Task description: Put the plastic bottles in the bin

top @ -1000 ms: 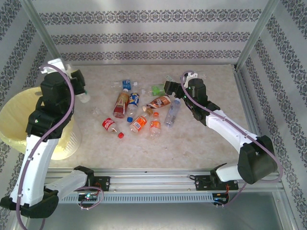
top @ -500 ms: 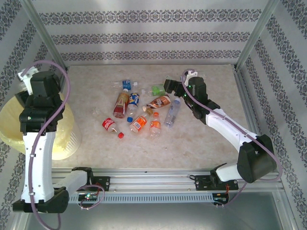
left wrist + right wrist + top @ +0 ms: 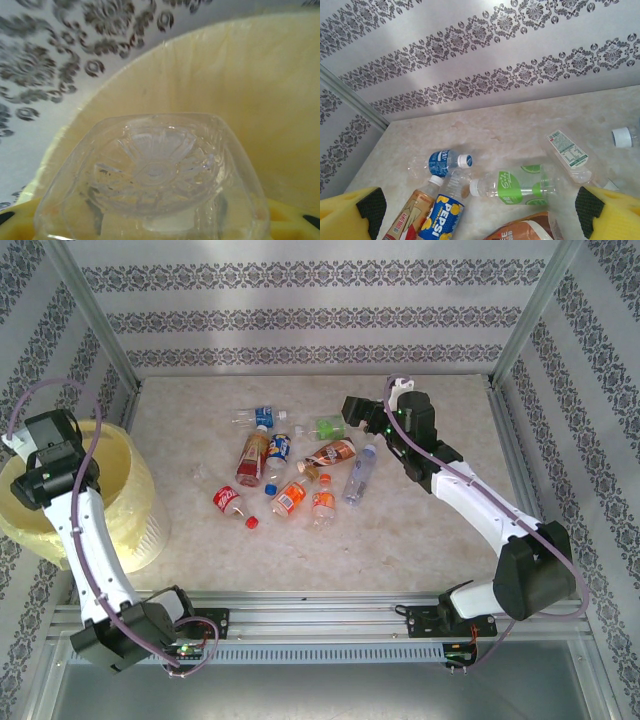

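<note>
Enclosure walled in grey damask-striped wallpaper (image 3: pixel 300 315) and framed by aluminium posts (image 3: pixel 533 310); a pale marbled surface (image 3: pixel 420 530) carries the work. Over the last second the left arm (image 3: pixel 85 530) has swung leftward off the surface's left part. It now stands above the bin (image 3: pixel 135 490), which sits at the surface's left edge. The left hand (image 3: pixel 160 227) is closed about halfway on a clear bottle (image 3: pixel 155 175). The left wrist view shows this bottle base-on, with the bin's pale-yellow inner wall behind it. Judged from this, the carry is finished and the release is the step in hand; opening the fingers should drop the bottle inside the rim. The right hand (image 3: pixel 480 220) stands wide and empty and has shifted little. It hovers over the far side of the heap, above a green-labelled bottle (image 3: pixel 515 186). The remaining plastic bottles (image 3: pixel 295 475) lie unmoved on their sides in a loose cluster at mid-surface. Among them are a Pepsi bottle (image 3: pixel 440 217), a small blue-labelled bottle (image 3: pixel 442 162) and, at the near-left fringe, a red-labelled bottle (image 3: pixel 230 502). With so many still out, most of the task appears yet to be done.
</note>
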